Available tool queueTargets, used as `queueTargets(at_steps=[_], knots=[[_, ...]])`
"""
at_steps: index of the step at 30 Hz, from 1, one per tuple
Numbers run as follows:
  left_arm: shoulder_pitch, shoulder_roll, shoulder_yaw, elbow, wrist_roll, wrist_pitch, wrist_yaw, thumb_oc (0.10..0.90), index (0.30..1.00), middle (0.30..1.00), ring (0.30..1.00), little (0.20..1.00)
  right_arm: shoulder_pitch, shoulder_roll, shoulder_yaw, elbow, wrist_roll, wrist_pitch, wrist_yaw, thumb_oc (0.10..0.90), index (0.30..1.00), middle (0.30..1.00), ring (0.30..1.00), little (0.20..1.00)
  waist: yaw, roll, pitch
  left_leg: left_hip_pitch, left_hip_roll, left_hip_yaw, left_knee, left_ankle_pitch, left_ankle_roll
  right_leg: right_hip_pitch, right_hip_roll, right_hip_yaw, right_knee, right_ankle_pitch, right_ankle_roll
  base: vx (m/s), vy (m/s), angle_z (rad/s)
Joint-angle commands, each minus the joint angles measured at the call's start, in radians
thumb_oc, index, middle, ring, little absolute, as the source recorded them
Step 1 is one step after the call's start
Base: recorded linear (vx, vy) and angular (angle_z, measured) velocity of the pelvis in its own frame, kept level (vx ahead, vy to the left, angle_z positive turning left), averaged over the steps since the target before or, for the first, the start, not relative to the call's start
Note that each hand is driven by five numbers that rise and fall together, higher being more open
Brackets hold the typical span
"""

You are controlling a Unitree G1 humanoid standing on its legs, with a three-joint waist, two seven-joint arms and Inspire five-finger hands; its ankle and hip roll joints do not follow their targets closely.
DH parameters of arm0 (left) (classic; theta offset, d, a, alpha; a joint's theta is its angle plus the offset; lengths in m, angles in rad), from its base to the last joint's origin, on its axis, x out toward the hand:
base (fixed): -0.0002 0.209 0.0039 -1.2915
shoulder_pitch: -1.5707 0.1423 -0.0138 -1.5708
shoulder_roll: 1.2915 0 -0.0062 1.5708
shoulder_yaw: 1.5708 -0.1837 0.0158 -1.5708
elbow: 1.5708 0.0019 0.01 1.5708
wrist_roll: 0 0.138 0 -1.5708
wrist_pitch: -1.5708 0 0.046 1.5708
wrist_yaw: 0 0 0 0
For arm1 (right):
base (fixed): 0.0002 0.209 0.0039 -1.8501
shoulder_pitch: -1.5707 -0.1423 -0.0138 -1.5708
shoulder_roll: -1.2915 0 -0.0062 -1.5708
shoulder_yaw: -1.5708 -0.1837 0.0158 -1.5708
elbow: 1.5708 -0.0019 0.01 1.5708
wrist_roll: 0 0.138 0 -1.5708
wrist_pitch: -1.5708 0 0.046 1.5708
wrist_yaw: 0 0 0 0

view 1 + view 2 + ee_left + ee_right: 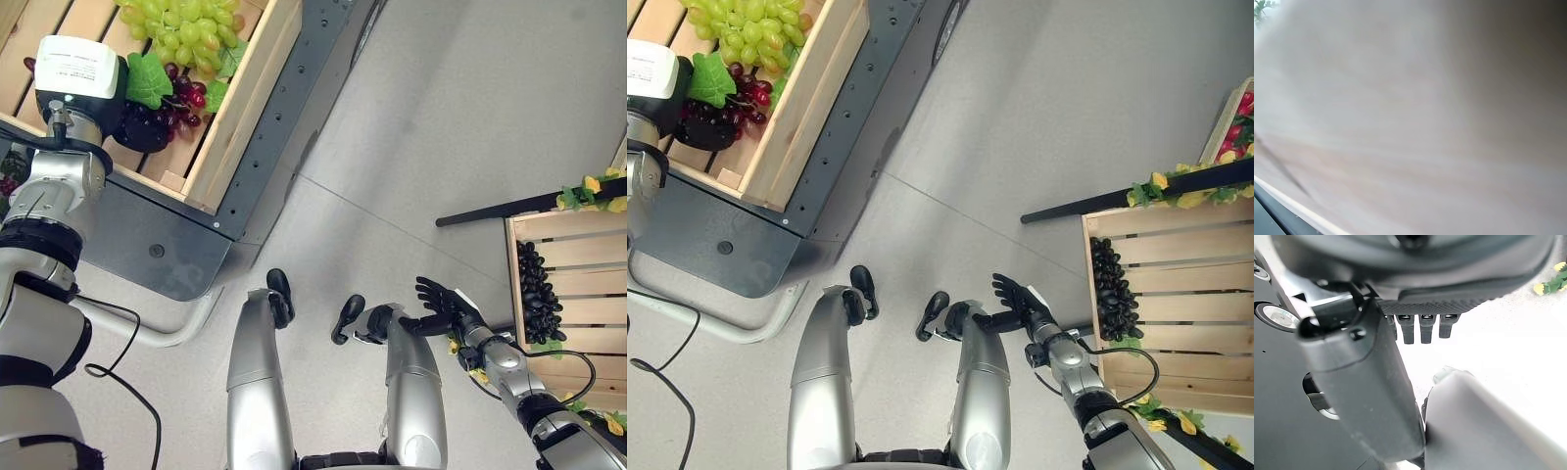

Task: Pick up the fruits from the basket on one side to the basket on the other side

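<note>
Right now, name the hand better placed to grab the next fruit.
Left, probably. The left arm reaches into the left crate, its wrist beside the dark grapes; its fingers are hidden. The right hand hangs open over the floor, apart from the right crate.

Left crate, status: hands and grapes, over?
Left hand down in left crate on dark grapes, fingers hidden. Right hand open, empty, beside right crate. Nothing in the way.
</note>
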Motion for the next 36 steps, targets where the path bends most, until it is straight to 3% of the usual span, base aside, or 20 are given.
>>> queueTargets(at_steps=[1, 9, 12, 15, 19, 22, 24, 26, 29, 36], knots=[[0.045, -0.006, -0.113, 0.113, 0.032, -0.021, -0.154, 0.4, 0.3, 0.3, 0.3, 0.3, 0.053, -0.106, -0.032, 0.01, 0.054, -0.043, -0.007, 0.8, 0.9, 0.9, 0.9, 0.9, -0.032, -0.001, -0.01, 0.122, 0.004, 0.028, -0.062, -0.129, -0.05, 0.015, -0.002, 0.004, -0.066, 0.097, 0.042, -0.01, -0.015, -0.05], [0.073, 0.006, -0.096, 0.092, 0.063, -0.05, -0.094, 0.4, 0.3, 0.3, 0.3, 0.3, 0.041, -0.097, -0.04, 0.012, 0.056, -0.053, -0.008, 0.8, 0.9, 0.9, 0.9, 0.9, -0.028, 0.015, -0.01, 0.191, 0.0, 0.044, -0.102, -0.12, -0.057, 0.071, -0.005, 0.004, -0.094, 0.1, 0.049, -0.01, -0.011, -0.01], [0.102, 0.012, -0.069, 0.062, -0.037, -0.033, 0.001, 0.4, 0.3, 0.3, 0.3, 0.3, 0.043, -0.093, -0.044, 0.021, 0.055, -0.058, 0.0, 0.8, 0.9, 0.9, 0.9, 0.9, -0.024, 0.021, -0.01, 0.231, -0.001, 0.049, -0.127, -0.113, -0.06, 0.104, -0.005, 0.007, -0.116, 0.107, 0.053, -0.01, -0.031, -0.09], [0.141, 0.017, 0.025, 0.04, -0.221, -0.055, 0.103, 0.4, 0.3, 0.3, 0.3, 0.3, 0.059, -0.072, -0.046, 0.026, 0.056, -0.067, 0.001, 0.8, 0.9, 0.9, 0.9, 0.9, -0.013, 0.021, -0.01, 0.296, -0.007, 0.053, -0.172, -0.1, -0.061, 0.157, -0.003, 0.007, -0.147, 0.126, 0.062, -0.01, -0.06, -0.05], [0.209, 0.004, 0.203, 0.027, -0.397, -0.16, 0.179, 0.4, 0.3, 0.3, 0.3, 0.3, 0.092, -0.036, -0.051, 0.03, 0.046, -0.086, -0.01, 0.8, 0.9, 0.9, 0.9, 0.9, -0.002, 0.019, -0.01, 0.391, -0.019, 0.056, -0.235, -0.085, -0.06, 0.238, -0.002, 0.006, -0.192, 0.143, 0.068, 0.01, -0.061, 0.01], [0.278, -0.016, 0.34, -0.013, -0.525, -0.243, 0.195, 0.4, 0.3, 0.3, 0.3, 0.3, 0.119, -0.006, -0.065, 0.015, 0.02, -0.083, -0.021, 0.8, 0.9, 0.9, 0.9, 0.9, 0.004, 0.024, -0.01, 0.48, -0.035, 0.056, -0.287, -0.075, -0.058, 0.309, -0.003, 0.012, -0.226, 0.158, 0.077, 0.03, -0.058, 0.01], [0.309, -0.033, 0.394, -0.044, -0.577, -0.261, 0.2, 0.4, 0.3, 0.3, 0.3, 0.3, 0.13, 0.006, -0.068, 0.009, 0.011, -0.083, -0.026, 0.8, 0.9, 0.9, 0.9, 0.9, 0.006, 0.026, -0.012, 0.518, -0.042, 0.058, -0.312, -0.07, -0.058, 0.34, -0.004, 0.013, -0.243, 0.164, 0.081, 0.04, -0.04, -0.02], [0.384, -0.066, 0.496, -0.114, -0.712, -0.3, 0.185, 0.4, 0.3, 0.3, 0.3, 0.3, 0.163, 0.025, -0.076, -0.008, -0.005, -0.08, -0.036, 0.8, 0.9, 0.9, 0.9, 0.9, 0.009, 0.033, -0.045, 0.58, -0.059, 0.065, -0.366, -0.06, -0.059, 0.39, -0.005, 0.008, -0.286, 0.172, 0.088, 0.06, -0.047, -0.03], [0.464, -0.109, 0.578, -0.195, -0.827, -0.325, 0.141, 0.4, 0.3, 0.3, 0.3, 0.3, 0.196, 0.043, -0.094, -0.015, -0.022, -0.079, -0.041, 0.8, 0.9, 0.9, 0.9, 0.9, 0.01, 0.048, -0.086, 0.653, -0.081, 0.069, -0.423, -0.051, -0.059, 0.451, -0.006, 0.004, -0.342, 0.185, 0.099, 0.06, -0.028, -0.04], [0.596, -0.192, 0.665, -0.353, -0.967, -0.39, 0.099, 0.4, 0.3, 0.3, 0.3, 0.3, 0.249, 0.074, -0.124, -0.056, -0.051, -0.072, -0.05, 0.8, 0.9, 0.9, 0.9, 0.9, 0.015, 0.08, -0.173, 0.793, -0.135, 0.064, -0.539, -0.028, -0.055, 0.585, 0.009, 0.001, -0.475, 0.21, 0.113, 0.09, -0.03, -0.02]])
